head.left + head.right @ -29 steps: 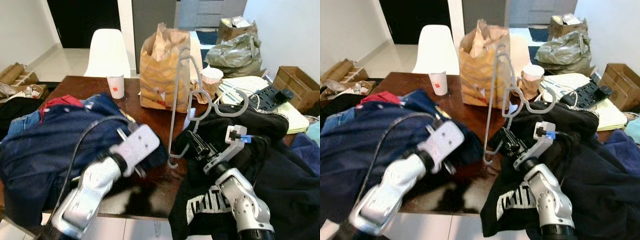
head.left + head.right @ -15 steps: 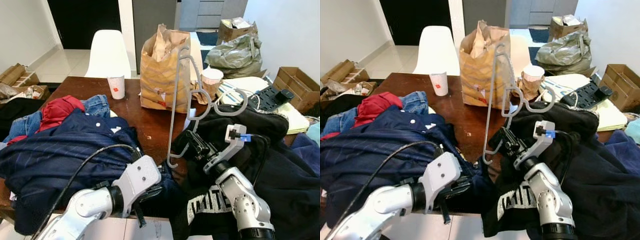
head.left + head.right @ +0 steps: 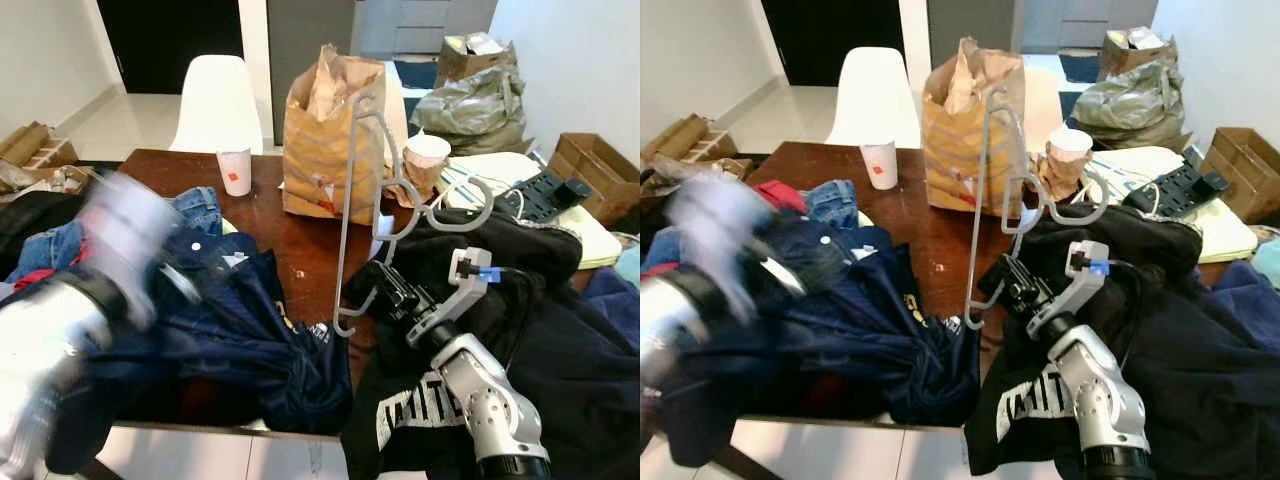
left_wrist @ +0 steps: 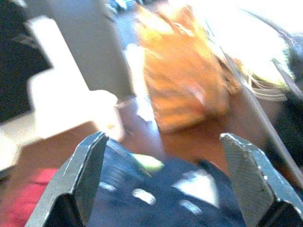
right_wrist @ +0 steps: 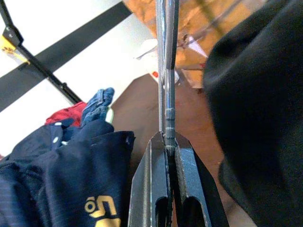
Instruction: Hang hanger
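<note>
Dark wooden bench (image 3: 300, 245) crowded with clothes, a tall brown paper bag (image 3: 325, 140) and a paper cup (image 3: 236, 172) at the far side, white chair (image 3: 214, 105) beyond. Right pincer (image 5: 166, 142) pressed shut on the lower bar of the grey hanger (image 3: 352, 215), holding it almost upright over the bench, hook end curling toward the black sweatshirt (image 3: 500, 250) heaped on the right. Thin grip on a thin bar: likely to swivel or slip in the fingers if swung fast. Hook near enough to the black cloth and the bag to snag on either when lifted. Left pincer (image 4: 161, 179) spread wide, holding nothing, blurred over the navy jacket (image 3: 240, 330) at the near left; could drag that garment off the edge, or knock the cup. No rail or rod visible yet for hanging.
</note>
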Available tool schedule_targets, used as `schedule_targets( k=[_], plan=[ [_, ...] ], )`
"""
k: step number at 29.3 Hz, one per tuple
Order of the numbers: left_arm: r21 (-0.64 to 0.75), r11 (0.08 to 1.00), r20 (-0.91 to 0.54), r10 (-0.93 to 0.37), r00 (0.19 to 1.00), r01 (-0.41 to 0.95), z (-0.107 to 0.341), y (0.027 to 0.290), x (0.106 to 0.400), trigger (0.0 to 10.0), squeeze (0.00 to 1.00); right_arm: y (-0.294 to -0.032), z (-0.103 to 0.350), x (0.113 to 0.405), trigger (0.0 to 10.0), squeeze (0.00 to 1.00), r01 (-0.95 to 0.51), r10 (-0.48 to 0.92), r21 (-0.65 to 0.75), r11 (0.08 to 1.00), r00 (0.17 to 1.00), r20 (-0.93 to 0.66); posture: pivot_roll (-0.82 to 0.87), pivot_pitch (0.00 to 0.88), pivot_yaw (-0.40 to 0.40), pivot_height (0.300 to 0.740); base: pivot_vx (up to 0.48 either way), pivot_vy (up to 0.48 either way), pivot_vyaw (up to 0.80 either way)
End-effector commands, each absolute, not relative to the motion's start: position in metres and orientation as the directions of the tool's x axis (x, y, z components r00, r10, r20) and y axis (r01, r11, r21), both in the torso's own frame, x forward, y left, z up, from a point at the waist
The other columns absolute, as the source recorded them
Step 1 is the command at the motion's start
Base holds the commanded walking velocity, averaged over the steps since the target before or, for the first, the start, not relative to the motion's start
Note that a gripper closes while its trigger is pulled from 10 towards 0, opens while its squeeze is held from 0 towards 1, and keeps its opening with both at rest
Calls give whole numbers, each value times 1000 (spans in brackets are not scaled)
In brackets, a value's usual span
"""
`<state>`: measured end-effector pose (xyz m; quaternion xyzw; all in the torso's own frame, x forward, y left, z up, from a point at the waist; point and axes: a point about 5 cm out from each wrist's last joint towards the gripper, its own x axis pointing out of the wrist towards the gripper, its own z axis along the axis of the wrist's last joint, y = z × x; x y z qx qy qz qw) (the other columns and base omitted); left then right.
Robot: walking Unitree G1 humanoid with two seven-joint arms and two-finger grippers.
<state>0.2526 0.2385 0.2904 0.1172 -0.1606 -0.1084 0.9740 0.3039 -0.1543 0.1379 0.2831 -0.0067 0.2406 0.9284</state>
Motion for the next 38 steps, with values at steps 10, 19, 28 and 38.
schedule_targets(
  k=[10, 19, 28, 38],
  plan=[
    [-211, 973, 187, 137, 973, -96, 248, 313, 280, 10000, 0, -155, 138, 305, 10000, 0, -454, 456, 519, 724, 880, 133, -13, 111, -20, 740, 0, 0, 0],
    [-368, 930, 75, 22, 997, 7, 229, 303, 318, 10000, 0, -160, 140, 301, 10000, 0, -452, 454, 501, 738, 882, 127, -47, 128, -23, 740, 0, 0, 0],
    [-483, 872, -2, -92, 996, 80, 228, 288, 334, 10000, 0, -162, 141, 300, 10000, 0, -451, 456, 483, 751, 882, 115, -64, 130, -24, 740, 0, 0, 0],
    [-584, 812, -174, -114, 978, -10, 226, 278, 337, 10000, 0, -161, 141, 300, 10000, 0, -452, 461, 478, 753, 881, 108, -57, 122, -26, 740, 0, 0, 0]
  ],
)
